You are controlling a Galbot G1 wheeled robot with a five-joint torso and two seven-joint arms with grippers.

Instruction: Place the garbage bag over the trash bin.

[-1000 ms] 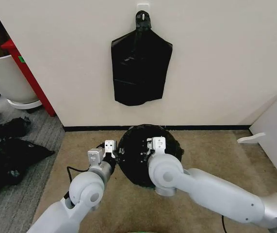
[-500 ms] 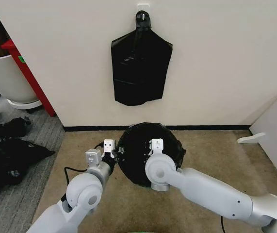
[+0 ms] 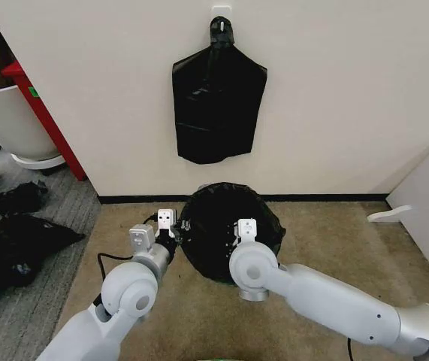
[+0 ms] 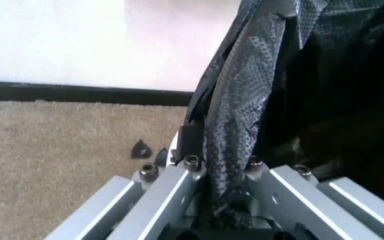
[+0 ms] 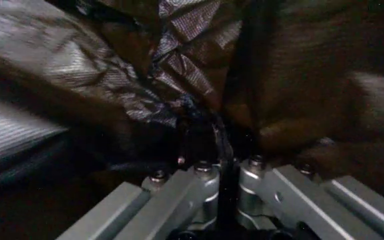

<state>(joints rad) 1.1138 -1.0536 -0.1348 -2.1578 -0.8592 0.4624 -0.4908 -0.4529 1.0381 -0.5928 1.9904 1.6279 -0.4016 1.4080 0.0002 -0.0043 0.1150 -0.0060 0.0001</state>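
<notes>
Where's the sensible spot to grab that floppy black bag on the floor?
By its gathered edge, one fold at each side. The left gripper pinches the garbage bag at its left side, the right gripper nearer the middle, so the soft film stretches open between them.

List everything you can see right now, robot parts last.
thin glossy black garbage bag: one, black, draped over the bin on the carpet by the wall
flat sheaf of black bags: one, black, hanging from a wall hook
large round white tub: one, white, far left
red panel: one, red, beside the tub
dull black plastic heaps: several, black, left floor
white board: one, white, right edge
left gripper: jaws shut on the bag's left edge
right gripper: jaws shut inside the bag, near its middle
</notes>
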